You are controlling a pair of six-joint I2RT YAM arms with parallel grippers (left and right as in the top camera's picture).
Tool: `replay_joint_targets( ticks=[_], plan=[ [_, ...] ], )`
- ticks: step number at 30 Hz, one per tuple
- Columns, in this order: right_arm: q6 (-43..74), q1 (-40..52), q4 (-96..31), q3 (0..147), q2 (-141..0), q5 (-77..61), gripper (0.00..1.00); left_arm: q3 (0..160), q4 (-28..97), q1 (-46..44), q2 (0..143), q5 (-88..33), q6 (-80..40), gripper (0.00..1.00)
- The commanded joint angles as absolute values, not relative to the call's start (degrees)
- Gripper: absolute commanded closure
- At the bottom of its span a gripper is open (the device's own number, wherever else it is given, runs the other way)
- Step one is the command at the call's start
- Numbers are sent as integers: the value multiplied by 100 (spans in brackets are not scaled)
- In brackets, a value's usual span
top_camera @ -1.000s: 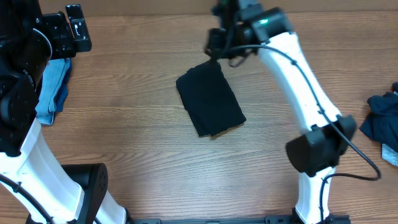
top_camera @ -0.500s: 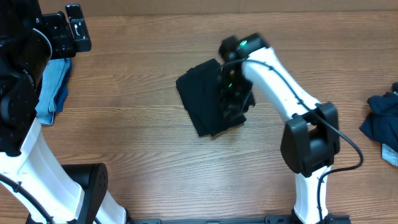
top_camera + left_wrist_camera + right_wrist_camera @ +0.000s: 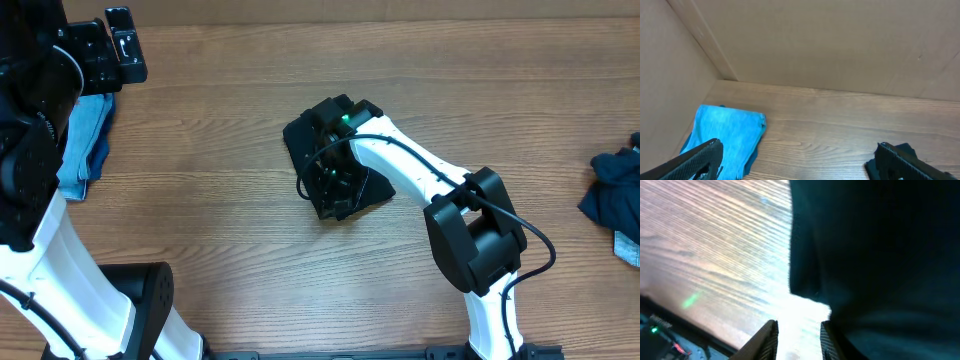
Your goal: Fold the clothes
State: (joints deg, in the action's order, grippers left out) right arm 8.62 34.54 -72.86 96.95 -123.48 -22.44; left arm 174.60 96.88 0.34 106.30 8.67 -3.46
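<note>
A folded black garment (image 3: 298,140) lies at the table's middle. My right gripper (image 3: 322,186) reaches over it and is low at its front left edge. In the right wrist view the fingers (image 3: 799,341) are a little apart with bare bright table between them, and the black garment (image 3: 880,245) lies just beside the right finger, not between the two. My left gripper (image 3: 120,45) is open and empty at the far left, above a folded light-blue cloth (image 3: 85,140). That cloth also shows in the left wrist view (image 3: 725,135), between the wide-open fingers (image 3: 800,160).
A crumpled dark-blue pile of clothes (image 3: 612,200) lies at the right edge of the table. The left arm's base (image 3: 130,300) stands at the front left. A brown wall (image 3: 815,45) rises behind the table.
My right arm has swung from the garment's far side over it to its front left edge and come down low. The garment and the left arm have not moved.
</note>
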Motion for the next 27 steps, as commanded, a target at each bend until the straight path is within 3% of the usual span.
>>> replay_joint_targets(
  ticks=[1, 7, 9, 10, 27],
  plan=[
    [408, 3454, -7303, 10189, -11865, -2427, 67, 17452, 9679, -3, 10702, 917, -386, 0],
    [773, 3186, -7271, 10925, -11231, -1717, 66, 17452, 9677, -3, 10715, 919, -386, 0],
    [790, 2956, -7266, 11157, -11074, -1476, 56, 17452, 9679, -3, 10720, 917, -386, 0],
    [792, 2829, -7271, 11244, -11008, -1382, 56, 17452, 9679, -3, 10720, 917, -386, 0],
    [729, -93, -7251, 12420, -9531, -1313, 37, 17452, 9677, -3, 10724, 917, -386, 0]
  ],
)
